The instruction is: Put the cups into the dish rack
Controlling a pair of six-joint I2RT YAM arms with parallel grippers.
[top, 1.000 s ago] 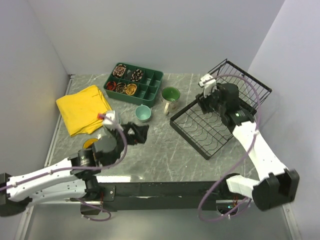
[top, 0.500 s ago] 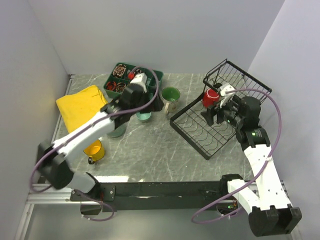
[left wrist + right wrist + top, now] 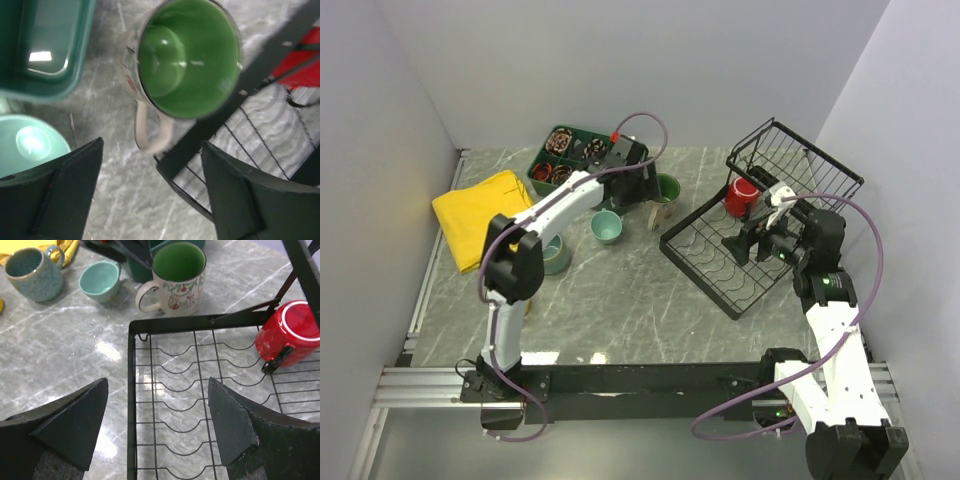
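your left gripper [image 3: 150,170] hung spread wide above the cream, green-lined ceramic mug [image 3: 190,55], so you needed one finger inside its rim.

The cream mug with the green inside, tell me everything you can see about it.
The cream mug looks like glossy ceramic, green inside, with red and green holly-like decoration on its side and a cream loop handle. It stands upright and empty on the marble table, just outside a corner of the dish rack, near the small teal cup. The left gripper hovers open above it, not touching.
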